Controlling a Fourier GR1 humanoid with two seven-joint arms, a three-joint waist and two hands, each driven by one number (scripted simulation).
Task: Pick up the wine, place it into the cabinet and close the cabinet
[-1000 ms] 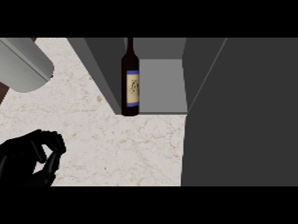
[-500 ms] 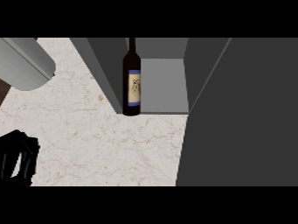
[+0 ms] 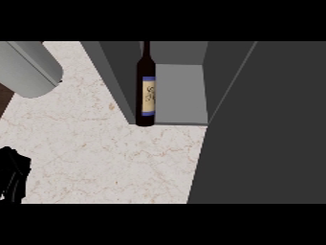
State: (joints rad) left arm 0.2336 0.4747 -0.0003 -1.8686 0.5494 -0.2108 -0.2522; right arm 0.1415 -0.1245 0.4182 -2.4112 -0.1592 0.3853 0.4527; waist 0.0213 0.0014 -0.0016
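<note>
We see the wine bottle [image 3: 146, 91] standing upright inside the open cabinet [image 3: 183, 95], at its left wall near the front edge. We judge placement complete; closing is the step in hand. The left hand [image 3: 3, 174] sits at the lower left, holding nothing, fingers relaxed. Next, a hand must swing the dark door [image 3: 278, 124] shut.

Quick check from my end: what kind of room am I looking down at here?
Most likely a kitchen. A pale marbled counter carries a grey open cabinet with a dark wine bottle standing at its front edge, and the cabinet's door swung open at the right. The left hand shows at the lower left.
</note>
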